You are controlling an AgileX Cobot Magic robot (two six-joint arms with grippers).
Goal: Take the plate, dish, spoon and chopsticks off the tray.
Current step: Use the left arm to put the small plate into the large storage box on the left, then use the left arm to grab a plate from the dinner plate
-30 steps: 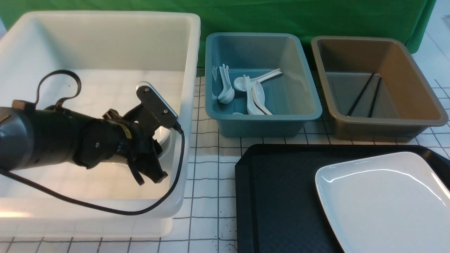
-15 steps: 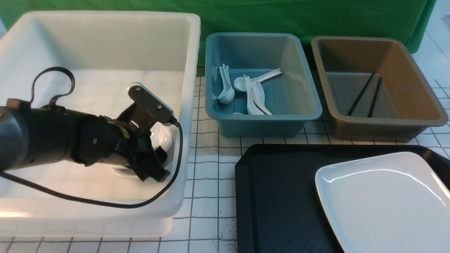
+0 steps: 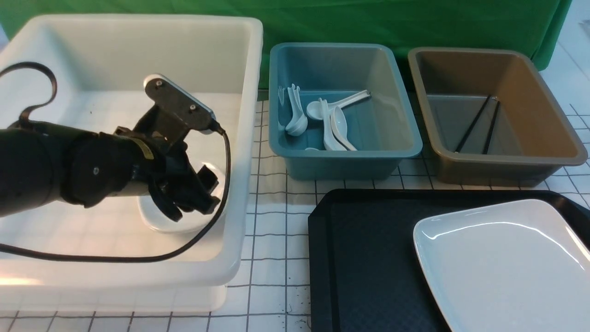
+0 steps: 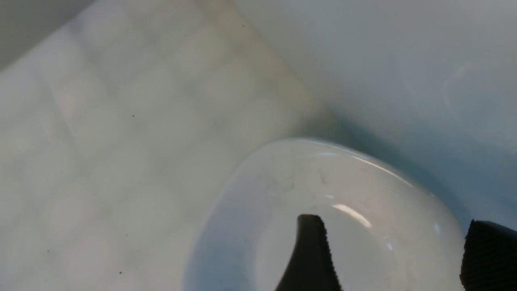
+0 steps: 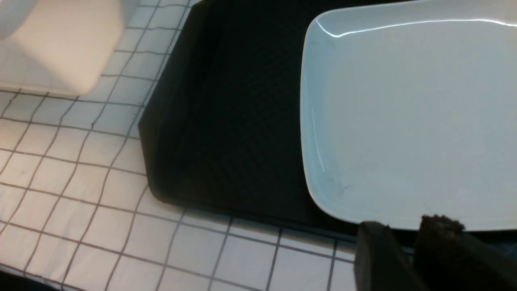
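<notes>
Grid tabletop (image 3: 272, 240) | plate (image 3: 502, 267) askew on tray (image 3: 364, 258) | left gripper (image 3: 191, 207) spread above dish (image 3: 154, 222) | right gripper (image 5: 406, 226) unclear

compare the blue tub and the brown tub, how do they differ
The blue tub holds white spoons; the brown tub holds two black chopsticks. The blue tub sits left of the brown tub, nearer the white bin. Both are open rectangular tubs behind the black tray.

I am reading no legible text, label, brand, number or sign on any surface in these views.
</notes>
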